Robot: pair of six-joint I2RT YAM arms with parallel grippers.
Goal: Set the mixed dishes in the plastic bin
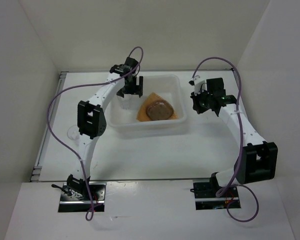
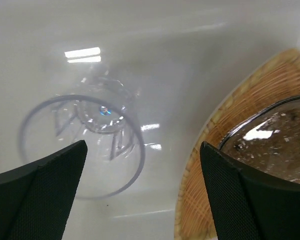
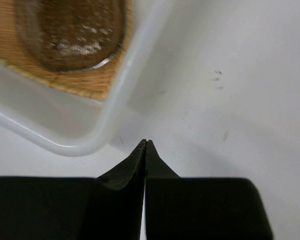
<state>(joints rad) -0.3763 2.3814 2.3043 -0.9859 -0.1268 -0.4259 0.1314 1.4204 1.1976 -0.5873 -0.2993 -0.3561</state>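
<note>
The plastic bin (image 1: 176, 82) holds the orange woven plate (image 1: 142, 114) with a grey speckled plate (image 1: 158, 110) on top. A clear ribbed cup (image 2: 90, 135) sits on the bin floor at the left, its mouth facing my left wrist camera. My left gripper (image 2: 142, 195) is open and empty well above the floor, the cup by its left finger and the woven plate (image 2: 210, 165) and grey plate (image 2: 275, 135) by its right. In the top view it (image 1: 129, 93) hangs over the bin's left part. My right gripper (image 3: 146, 145) is shut and empty outside the bin's corner (image 3: 115, 110).
A faint clear round thing, perhaps the second cup (image 1: 73, 132), lies on the table left of the left arm. The right gripper (image 1: 197, 102) hovers over bare table by the bin's right wall. White walls enclose the table on three sides.
</note>
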